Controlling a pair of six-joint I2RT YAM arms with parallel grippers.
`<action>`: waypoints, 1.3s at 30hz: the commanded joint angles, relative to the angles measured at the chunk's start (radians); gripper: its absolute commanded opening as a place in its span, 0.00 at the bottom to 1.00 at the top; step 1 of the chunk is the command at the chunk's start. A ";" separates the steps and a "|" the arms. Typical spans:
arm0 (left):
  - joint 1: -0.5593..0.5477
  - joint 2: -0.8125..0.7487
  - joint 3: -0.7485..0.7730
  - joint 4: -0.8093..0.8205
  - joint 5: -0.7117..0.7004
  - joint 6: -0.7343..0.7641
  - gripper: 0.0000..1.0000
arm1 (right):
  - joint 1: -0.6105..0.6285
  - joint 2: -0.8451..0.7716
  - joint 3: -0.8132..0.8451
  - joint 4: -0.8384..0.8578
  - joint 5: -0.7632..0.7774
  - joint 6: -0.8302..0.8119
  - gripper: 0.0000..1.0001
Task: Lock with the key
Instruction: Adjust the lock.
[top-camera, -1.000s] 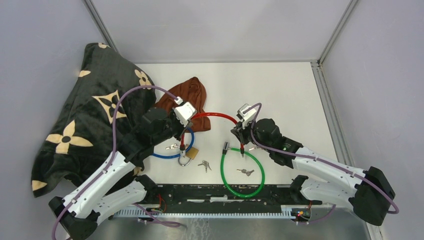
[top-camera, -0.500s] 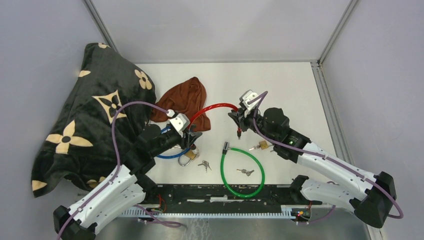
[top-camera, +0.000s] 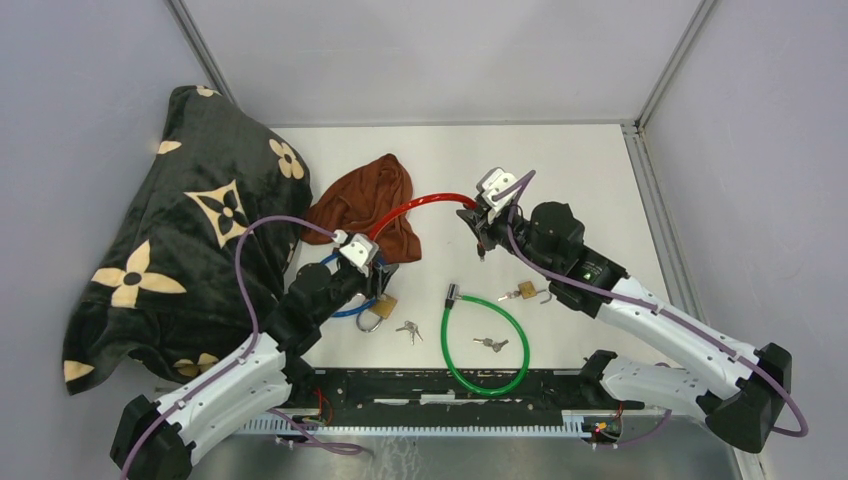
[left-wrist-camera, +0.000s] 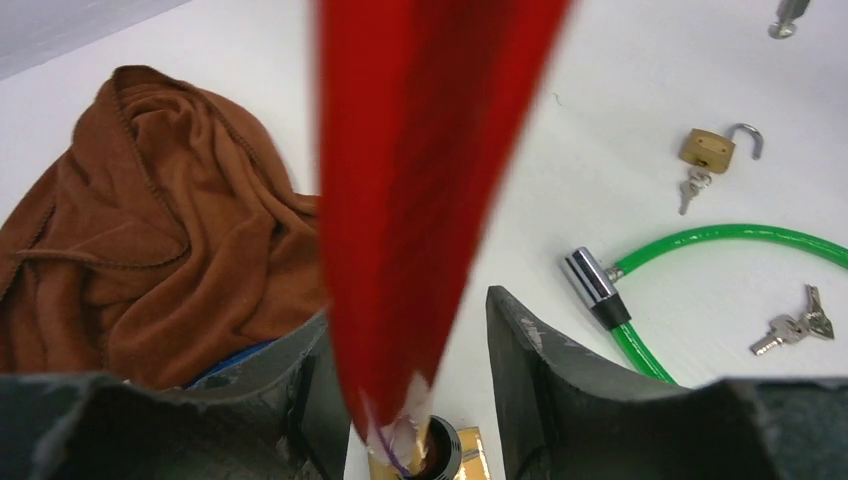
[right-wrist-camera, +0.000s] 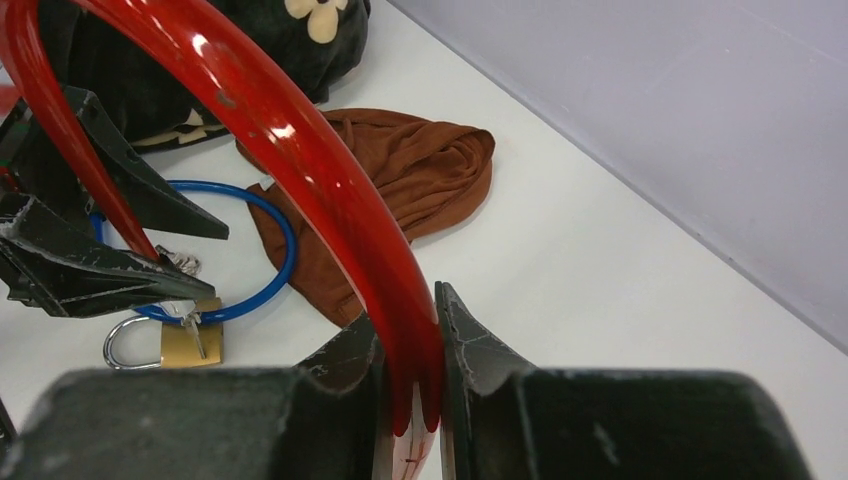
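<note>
A red cable lock (top-camera: 420, 207) arcs above the table between both arms. My right gripper (top-camera: 483, 228) is shut on one end of it; the wrist view shows the red cable (right-wrist-camera: 300, 150) pinched between the right gripper's (right-wrist-camera: 405, 308) fingers. My left gripper (top-camera: 385, 275) stands open around the other end. There the red cable (left-wrist-camera: 420, 180) passes between the left gripper's (left-wrist-camera: 408, 310) spread jaws, with a gap on the right side. The cable's black barrel end (left-wrist-camera: 445, 455) sits below. A loose key bunch (top-camera: 408, 330) lies on the table.
A green cable lock (top-camera: 447, 345) with keys (top-camera: 490, 344) inside its loop lies near the front. An open brass padlock (top-camera: 525, 292) with a key sits right of it. A blue cable (top-camera: 345, 312) and another brass padlock (top-camera: 381, 305) lie under the left gripper. A brown cloth (top-camera: 365, 195) and a black blanket (top-camera: 180, 230) lie at the left.
My left gripper has opened and slid down the red cable toward the near edge. My right gripper has carried its cable end up and away from the front.
</note>
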 joint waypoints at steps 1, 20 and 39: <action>0.000 -0.026 -0.004 0.070 -0.117 -0.065 0.56 | -0.003 -0.004 0.068 0.059 0.027 -0.020 0.00; -0.001 -0.043 0.011 -0.079 -0.155 -0.070 0.60 | -0.008 0.000 0.103 0.041 0.041 -0.040 0.00; 0.126 -0.164 0.188 0.334 0.458 -0.442 0.02 | 0.000 0.007 0.065 0.689 -0.438 0.346 0.00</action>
